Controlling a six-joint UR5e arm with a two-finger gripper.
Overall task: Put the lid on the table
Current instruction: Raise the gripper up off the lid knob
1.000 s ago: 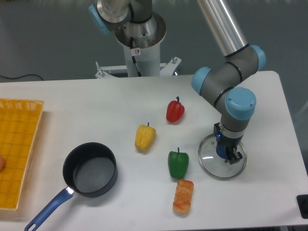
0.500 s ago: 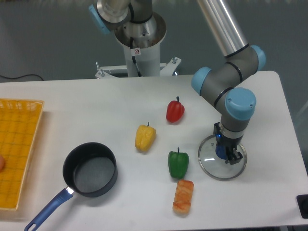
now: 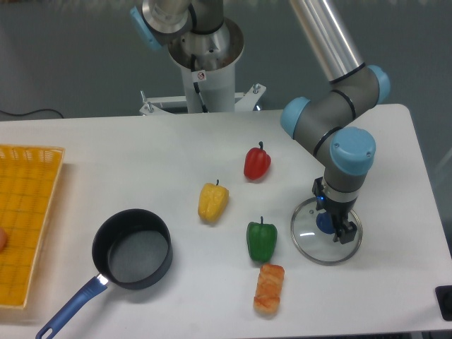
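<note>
On the white table (image 3: pixel 106 148), at lower right of the frame, the lid (image 3: pixel 308 240) lies flat. The gripper (image 3: pixel 332 226) straddles its blue knob, apparently just parted; releasing seems underway, so lifting straight clear comes next.

No legible text, brand name or number is showing anywhere in the view. One sign is appearing: a small round red-and-white sticker (image 3: pixel 201 75) is sitting on the front of the robot's white base column (image 3: pixel 209 83), behind the surface. Its symbol is too small to make out, and no lettering is reading on it.
</note>
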